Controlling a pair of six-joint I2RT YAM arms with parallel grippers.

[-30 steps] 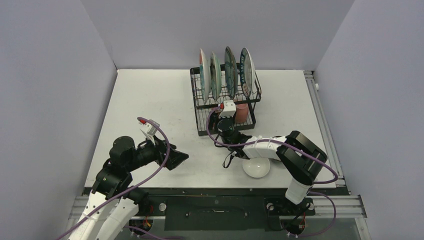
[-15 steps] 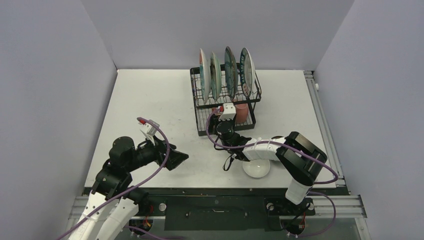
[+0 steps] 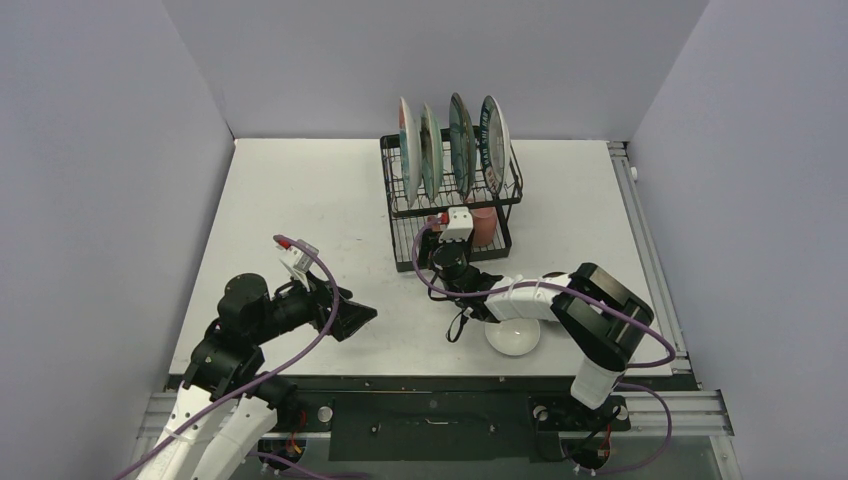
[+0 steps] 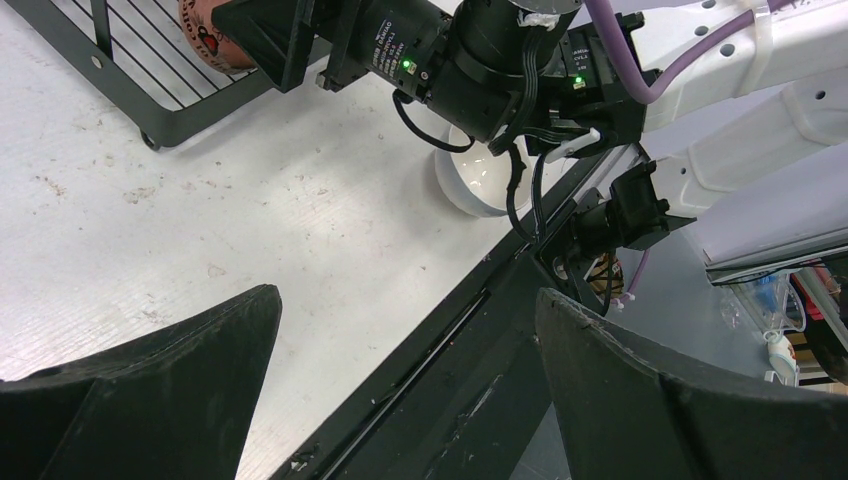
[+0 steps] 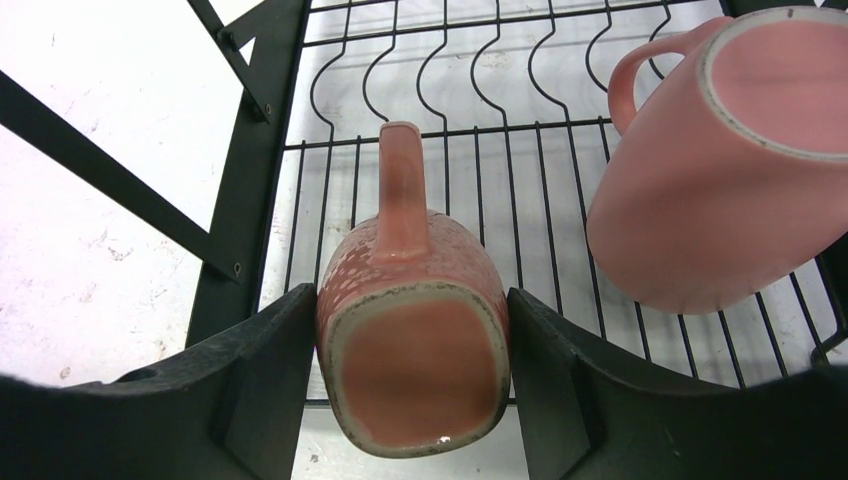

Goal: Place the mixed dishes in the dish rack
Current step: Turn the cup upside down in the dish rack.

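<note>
The black wire dish rack [image 3: 392, 238] stands at the back centre with several plates [image 3: 462, 132] upright in its top slots. My right gripper [image 3: 447, 236] reaches into the rack's lower tray [image 5: 250, 200] and is shut on a speckled pink mug [image 5: 415, 340] lying on its side, handle up, base towards the camera. A second pink mug [image 5: 720, 170] lies to its right on the tray and also shows in the top view [image 3: 483, 224]. A white bowl [image 3: 513, 336] sits on the table under the right arm. My left gripper [image 3: 360, 315] is open and empty. A dark bowl is partly in view under the right forearm.
The left gripper [image 4: 405, 310] hovers over the open table, back from the near edge and the black frame rail [image 4: 440, 340]. The right arm's forearm [image 3: 530, 292] and purple cable lie between the rack and the white bowl [image 4: 470, 185]. Grey walls close in both sides.
The right wrist has shifted slightly down and nearer at the rack's front, then held still with the mug in its jaws. The left arm has not moved.
</note>
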